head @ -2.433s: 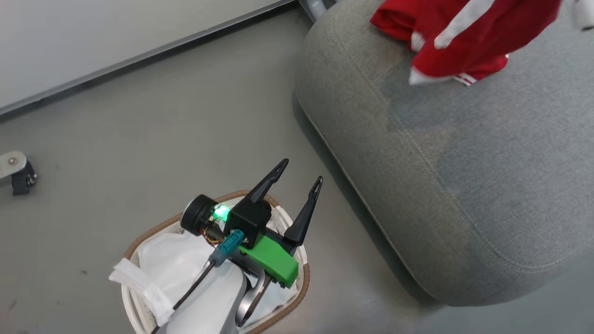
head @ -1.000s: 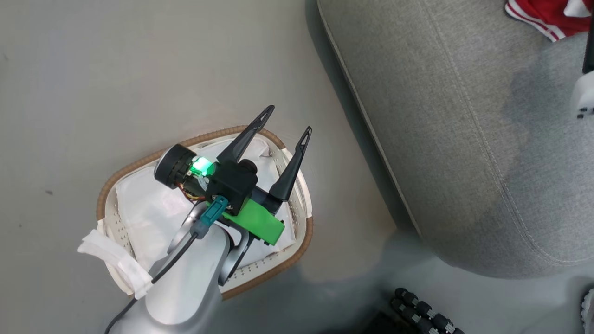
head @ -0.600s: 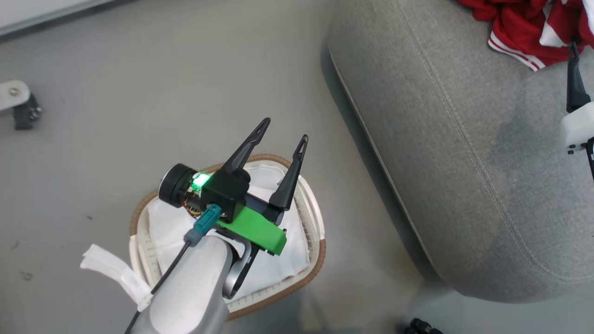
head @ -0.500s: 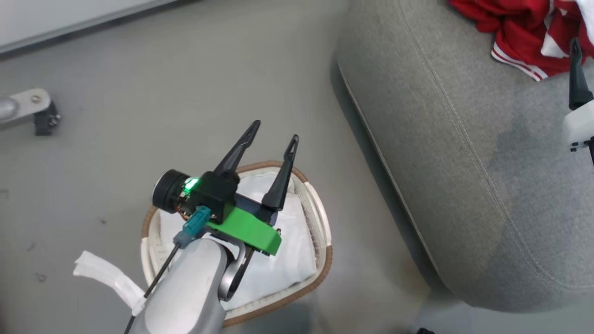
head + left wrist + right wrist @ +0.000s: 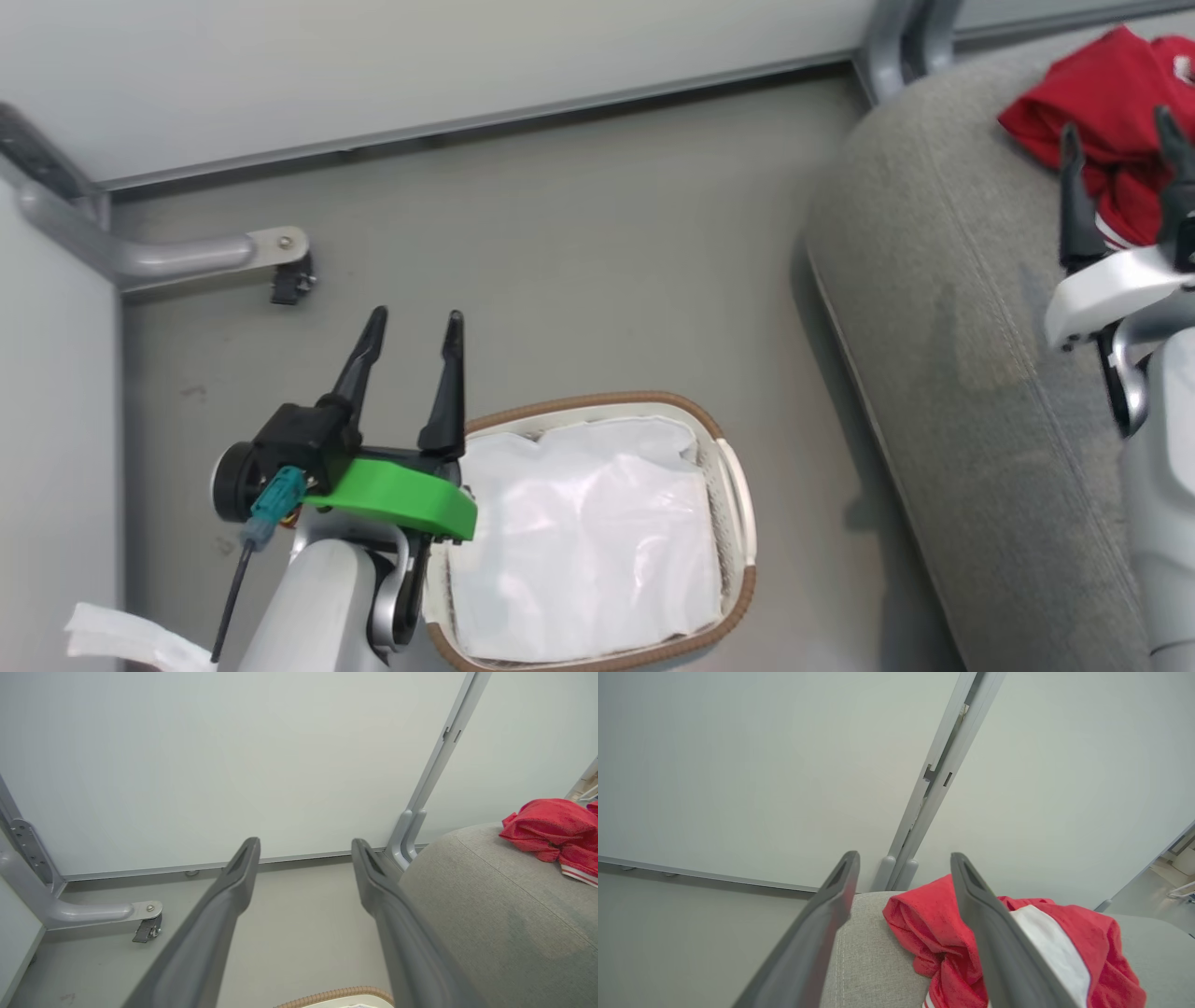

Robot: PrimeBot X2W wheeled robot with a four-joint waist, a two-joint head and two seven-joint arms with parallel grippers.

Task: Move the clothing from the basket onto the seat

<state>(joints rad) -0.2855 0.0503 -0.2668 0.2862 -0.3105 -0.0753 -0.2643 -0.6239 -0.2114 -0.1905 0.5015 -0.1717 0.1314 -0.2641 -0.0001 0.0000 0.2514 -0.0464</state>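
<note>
Both pairs of fingers (image 5: 224,914) stand wide apart, holding nothing: the left gripper (image 5: 415,317) over the grey floor (image 5: 579,233) just beside the basket (image 5: 597,403), the right gripper (image 5: 1117,126) over the red clothing (image 5: 1102,84) bunched at the far corner of the seat (image 5: 943,308), contact unclear. The basket stands on the floor near the seat, white lining (image 5: 588,541) showing. A pale wall panel (image 5: 420,65) stands behind; the right forearm (image 5: 1158,448) is cut off
</note>
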